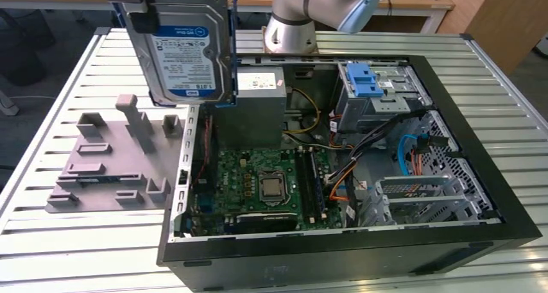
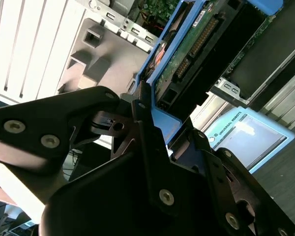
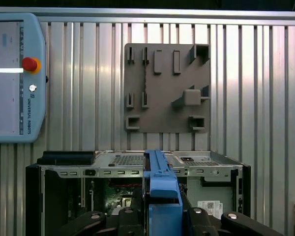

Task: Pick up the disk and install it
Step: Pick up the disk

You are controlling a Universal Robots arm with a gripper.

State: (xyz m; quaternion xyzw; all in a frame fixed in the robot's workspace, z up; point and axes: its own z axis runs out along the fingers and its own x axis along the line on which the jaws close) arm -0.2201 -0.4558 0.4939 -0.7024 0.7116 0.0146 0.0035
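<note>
So the flat metal hard drive with the blue-and-white label and blue plastic frame [image 1: 184,49] is up in the air, hanging upright with the label side facing the exterior view. It's above the spot where the grey plastic fixture plate [image 1: 94,171] meets the side wall of the open black PC case [image 1: 342,264]. The black metal tool [image 2: 162,128] is clamped on the drive's blue frame, one finger on each side. In the second wrist view you can see the drive's green circuit-board underside.

The label has small print and a barcode, too fine for me to read.

The ribbed, slatted metal counter [image 1: 86,242] carries the fixture plate, all slots and stubby posts, near its edge at the exterior view's left. The case lies on its side just beside the plate. Inside it are a green motherboard [image 1: 248,177], a grey metal box with a white sticker [image 1: 256,110], a blue plastic bay latch [image 1: 368,81] and loose orange and blue cables.
</note>
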